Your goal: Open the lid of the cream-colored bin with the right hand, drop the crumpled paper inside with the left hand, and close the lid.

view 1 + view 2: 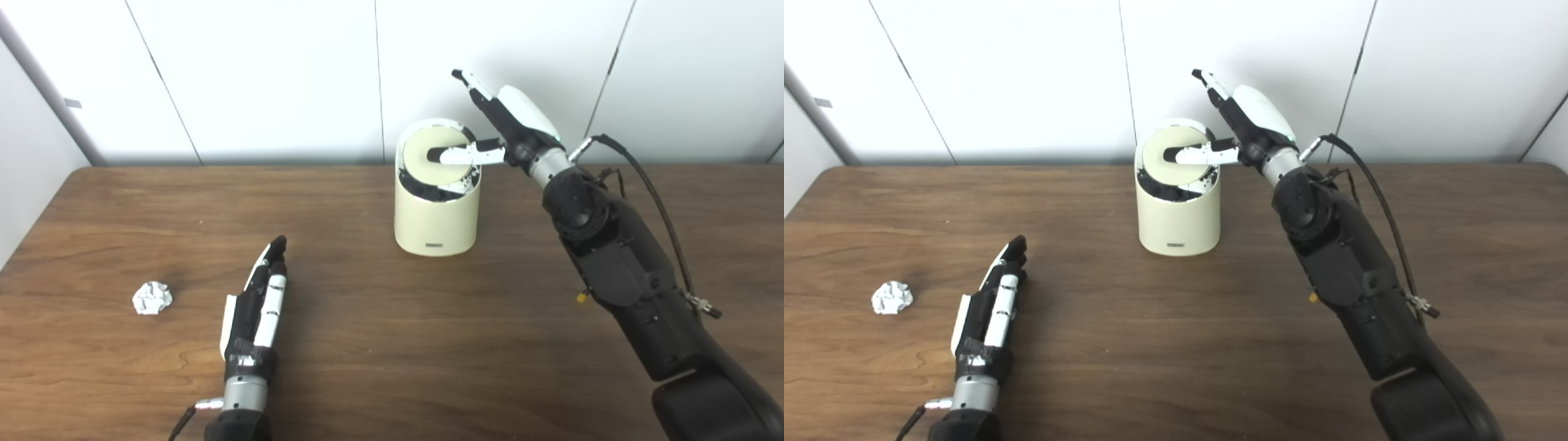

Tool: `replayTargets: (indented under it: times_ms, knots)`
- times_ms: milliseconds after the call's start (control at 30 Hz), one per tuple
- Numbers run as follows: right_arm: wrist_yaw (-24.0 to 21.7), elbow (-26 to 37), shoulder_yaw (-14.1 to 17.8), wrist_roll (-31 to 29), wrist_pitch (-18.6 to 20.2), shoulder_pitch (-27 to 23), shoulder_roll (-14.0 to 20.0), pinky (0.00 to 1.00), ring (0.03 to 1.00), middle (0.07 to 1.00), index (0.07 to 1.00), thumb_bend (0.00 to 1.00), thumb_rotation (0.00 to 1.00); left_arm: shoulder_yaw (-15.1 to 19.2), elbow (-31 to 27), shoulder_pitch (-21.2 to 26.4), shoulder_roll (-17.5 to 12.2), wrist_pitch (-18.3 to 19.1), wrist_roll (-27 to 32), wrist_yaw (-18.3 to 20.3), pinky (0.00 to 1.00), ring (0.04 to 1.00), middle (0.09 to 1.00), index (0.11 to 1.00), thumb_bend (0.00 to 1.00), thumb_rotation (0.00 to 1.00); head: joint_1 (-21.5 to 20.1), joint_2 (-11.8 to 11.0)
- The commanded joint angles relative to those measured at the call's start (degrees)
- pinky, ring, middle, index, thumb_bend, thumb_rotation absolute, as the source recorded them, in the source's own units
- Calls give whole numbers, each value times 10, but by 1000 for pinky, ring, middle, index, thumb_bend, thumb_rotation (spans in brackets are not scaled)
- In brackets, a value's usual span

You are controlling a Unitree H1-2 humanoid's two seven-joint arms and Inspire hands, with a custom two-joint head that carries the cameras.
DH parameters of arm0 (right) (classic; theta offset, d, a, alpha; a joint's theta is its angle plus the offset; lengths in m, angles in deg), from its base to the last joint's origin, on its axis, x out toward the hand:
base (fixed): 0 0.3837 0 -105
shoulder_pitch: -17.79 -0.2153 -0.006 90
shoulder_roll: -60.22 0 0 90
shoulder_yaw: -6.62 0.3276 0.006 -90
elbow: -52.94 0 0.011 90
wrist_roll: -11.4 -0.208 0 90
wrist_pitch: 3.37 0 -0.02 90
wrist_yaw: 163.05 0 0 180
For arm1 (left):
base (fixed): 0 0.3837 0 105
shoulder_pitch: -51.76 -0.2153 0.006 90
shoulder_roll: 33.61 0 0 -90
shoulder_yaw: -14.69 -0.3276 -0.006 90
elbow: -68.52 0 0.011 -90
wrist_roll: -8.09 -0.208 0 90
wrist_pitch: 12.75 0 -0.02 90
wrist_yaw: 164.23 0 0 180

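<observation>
Pressing the lid (pixel 433 157) with your right hand (pixel 503 122), fingers spread, thumb over it, the bin (pixel 436 220) still shut; left hand (pixel 257 312) flat, empty, paper (pixel 152 297) just left.

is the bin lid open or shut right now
Shut: the lid is flat under the right hand thumb, with a dark glossy rim along its front edge.

Bare lab or test room, suggested by plain white wall panels (pixel 275 73) behind the fingers, wood-grain worktop (pixel 392 343) beneath them, exposed robot cabling (pixel 661 214) beside them
</observation>
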Motion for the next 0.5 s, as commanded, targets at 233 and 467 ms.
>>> replayTargets:
  times_ms: [233, 467]
  knots:
    - [18, 0, 1, 12, -26, -26, 7, 921, 997, 1000, 999, 707, 481, -4, 12, -1, 12, -21, 1, -3, 995, 976, 947, 915, 379, 792, 1, 7]
    - [12, 3, -9, 32, -25, -29, 13, 942, 1000, 1000, 1000, 749, 547, -5, 9, -2, 14, -19, 0, -4, 1000, 979, 949, 918, 363, 845, -2, 10]
